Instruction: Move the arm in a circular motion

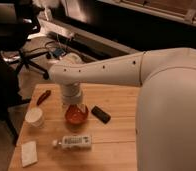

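Camera view of the workspace. The arm [108, 75], a glossy white tube with small dark screw holes along its side, reached from the large rounded segment at the right edge leftward across the wooden table [116, 142], then turned down into a short cylindrical wrist [71, 93] over the table's left-centre. The gripper [74, 105] hung directly beneath the wrist, over an orange-red round object [77, 115] (possibly a bowl; contact between the two could not be told), and whether the gripper was clenched or released could not be told either, since the wrist and the round object hid most of it. On the table lay a black rectangular block [100, 114] just right of the round object, a red-handled item [43, 97] near the left rear edge, a white cup [35, 117] to the left of the round object, a white tube [73, 143] on its side toward the front, and a pale flat pad [29, 152] at the front left corner. Behind the table stood the dark base of an office chair [30, 63] on the floor.
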Available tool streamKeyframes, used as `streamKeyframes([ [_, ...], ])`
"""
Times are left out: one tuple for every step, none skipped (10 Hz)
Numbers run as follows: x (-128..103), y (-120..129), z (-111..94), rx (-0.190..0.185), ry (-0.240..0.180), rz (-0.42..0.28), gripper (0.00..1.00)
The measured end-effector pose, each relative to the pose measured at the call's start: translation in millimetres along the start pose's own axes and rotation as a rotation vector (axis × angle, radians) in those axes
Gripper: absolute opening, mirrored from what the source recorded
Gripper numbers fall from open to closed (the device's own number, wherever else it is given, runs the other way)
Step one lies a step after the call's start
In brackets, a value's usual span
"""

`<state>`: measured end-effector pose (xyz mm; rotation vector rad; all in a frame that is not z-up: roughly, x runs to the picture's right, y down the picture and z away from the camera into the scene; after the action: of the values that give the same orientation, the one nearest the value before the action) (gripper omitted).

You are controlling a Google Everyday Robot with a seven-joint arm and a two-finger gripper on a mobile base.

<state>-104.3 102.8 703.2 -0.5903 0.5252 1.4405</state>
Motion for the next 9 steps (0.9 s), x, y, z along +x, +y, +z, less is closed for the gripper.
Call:
streamKeyframes([
  [0,0,0,0.0,0.0,0.0,0.65],
  [0,0,0,0.001,-0.001,0.0,0.65],
  [0,0,0,0.0,0.0,0.0,0.65],
  [0,0,0,0.0,0.0,0.0,0.65],
  [0,0,0,0.0,0.0,0.0,0.65],
  [-1,0,0,-0.001,-0.001,-0.003,0.65],
  [-4,3,-1,-0.005,-0.007,-0.016,0.65],
  [-16,16,-4,-0.016,-0.024,-0.059,0.65],
  [-30,31,-7,-0.026,-0.045,-0.106,0.65],
])
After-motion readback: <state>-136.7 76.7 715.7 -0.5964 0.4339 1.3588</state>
